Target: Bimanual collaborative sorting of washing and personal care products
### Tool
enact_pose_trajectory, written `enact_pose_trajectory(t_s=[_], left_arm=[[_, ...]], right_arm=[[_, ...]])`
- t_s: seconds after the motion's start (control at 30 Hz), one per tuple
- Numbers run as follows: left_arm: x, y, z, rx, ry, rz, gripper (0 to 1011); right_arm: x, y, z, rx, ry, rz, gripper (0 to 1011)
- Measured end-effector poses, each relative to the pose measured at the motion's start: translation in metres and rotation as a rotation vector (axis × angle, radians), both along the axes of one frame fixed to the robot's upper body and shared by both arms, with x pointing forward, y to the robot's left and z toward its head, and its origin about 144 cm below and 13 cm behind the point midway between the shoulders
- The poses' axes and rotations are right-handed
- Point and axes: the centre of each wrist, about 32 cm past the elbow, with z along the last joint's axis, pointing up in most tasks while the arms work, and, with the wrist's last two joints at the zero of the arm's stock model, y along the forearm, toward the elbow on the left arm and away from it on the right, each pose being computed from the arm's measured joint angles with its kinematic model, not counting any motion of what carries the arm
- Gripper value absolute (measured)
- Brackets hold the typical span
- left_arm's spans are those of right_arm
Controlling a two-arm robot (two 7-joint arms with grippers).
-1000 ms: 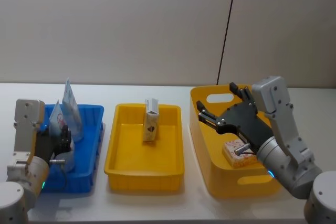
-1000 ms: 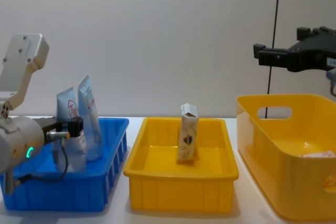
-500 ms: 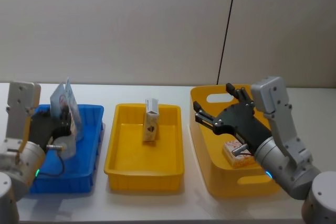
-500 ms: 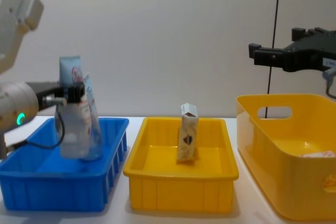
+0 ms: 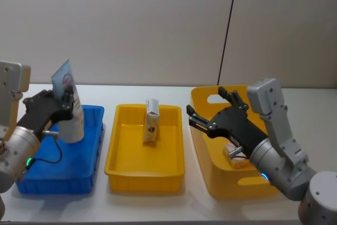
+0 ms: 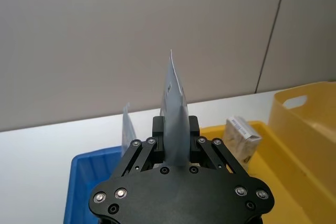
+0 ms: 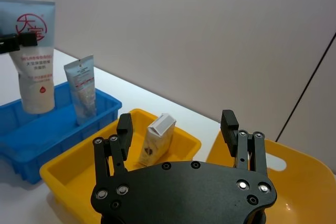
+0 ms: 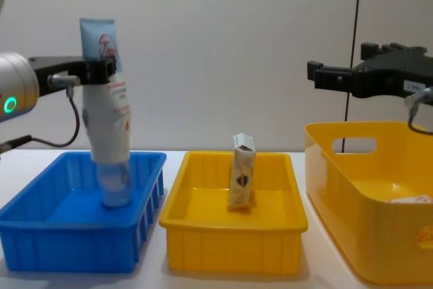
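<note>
1. Two claws are at work. The left claw point(image 5: 59, 104) is clamped on the white squeeze tube point(image 5: 67, 110) with red print, gripping it just under its flat crimped end, with the white cap end pointing down.
2. From that claw the tube hangs nearly upright. Its cap hangs directly beneath the claw, lifted clear of the blue bin's floor.
3. One smaller tube point(image 7: 83, 90) stands in the same bin, just beside the held one and below the level of the left claw.
4. The right claw point(image 5: 205, 101) is spread wide and holds nothing. It hovers above the yellow tub point(image 5: 247, 188), at the rim nearest the middle tray.
5. The small white carton point(image 5: 237, 156) with orange pattern lies on the tub floor, below the right claw and apart from its fingers.
6. The taller narrow cream carton point(image 5: 151, 120) stands upright in the yellow tray point(image 5: 145, 175), between the two claws and lower than both.
7. All three containers sit side by side on the pale surface point(image 5: 184, 206).
</note>
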Motion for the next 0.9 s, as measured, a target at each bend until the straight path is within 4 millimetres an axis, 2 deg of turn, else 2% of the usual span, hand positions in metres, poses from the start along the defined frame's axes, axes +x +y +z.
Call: enact_pose_trajectory(t_s=[0.3, 0.9], left_arm=[[0.000, -0.004, 0.007, -0.048, -0.058, -0.090, 228], [0.012, -0.030, 0.016, -0.114, -0.151, -0.293, 228]], right_arm=[[0.004, 0.001, -0.003, 0.015, 0.015, 0.047, 1004], [0.022, -0.001, -0.003, 0.061, 0.047, 0.209, 1004]])
